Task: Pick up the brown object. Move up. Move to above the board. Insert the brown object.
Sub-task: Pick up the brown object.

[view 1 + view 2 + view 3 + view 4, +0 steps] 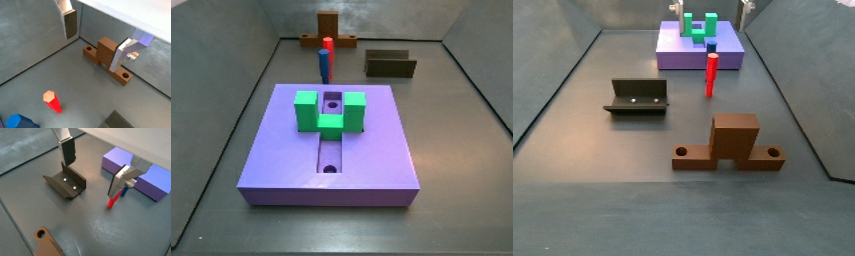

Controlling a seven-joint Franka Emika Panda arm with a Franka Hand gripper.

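Observation:
The brown object [105,56] is an orange-brown bar with a round hole at each end and a taller block in the middle. It lies on the grey floor, also seen in both side views [727,146] [327,30]. My gripper [92,52] is open and empty, well above the floor; one finger [123,54] overlaps the brown object in view, without touching it. In a wrist view the gripper [89,179] hangs between the fixture [67,184] and the lavender board [143,175]. The board [291,150] carries a green U-shaped block [331,112].
A slim blue peg and a red one stand upright between the board and the brown object, also seen in a wrist view [52,101]. The dark fixture [639,97] stands on the floor beside them. Grey walls [231,70] enclose the floor.

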